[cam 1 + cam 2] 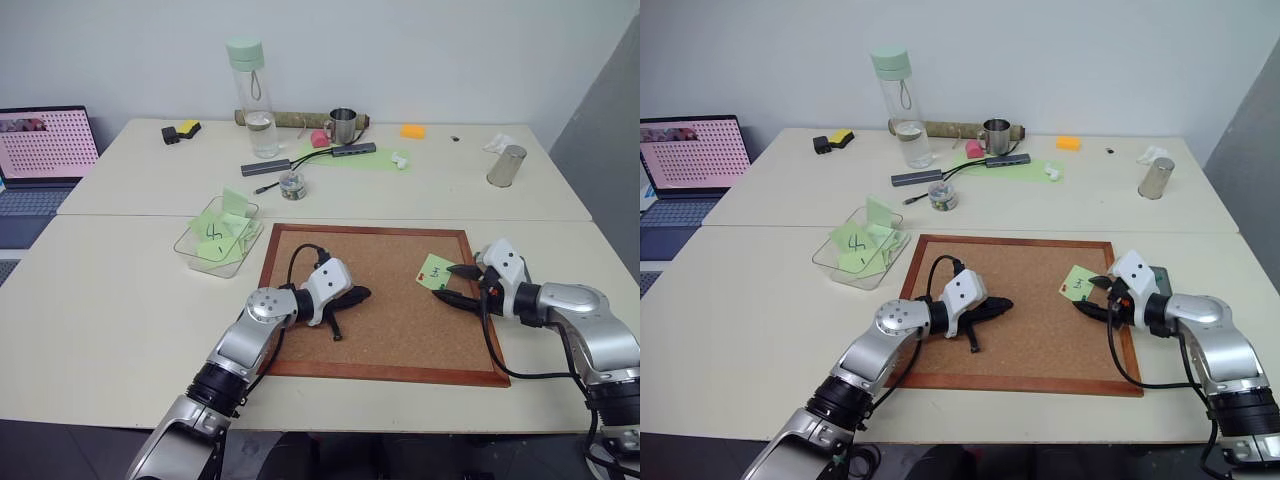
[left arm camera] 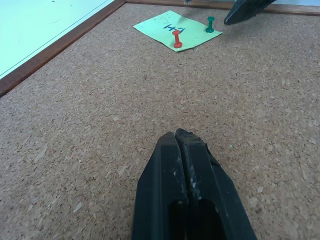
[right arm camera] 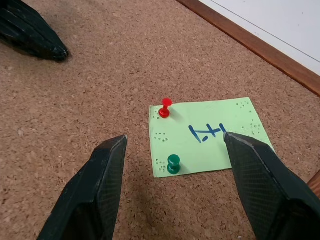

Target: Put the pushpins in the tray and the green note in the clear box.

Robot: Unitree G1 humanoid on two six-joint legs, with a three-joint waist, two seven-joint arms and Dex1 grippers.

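Right gripper hovers low over the corkboard, fingers spread wide and empty, and the green note lies flat right between its fingertips. Two pushpins stand in that note: the red pushpin just ahead of the gripper, the green pushpin nearer in. Left gripper sits on the cork well apart from the note, fingers pressed together on nothing. Beyond it, off the board on the bench, stands the clear box with other green notes inside.
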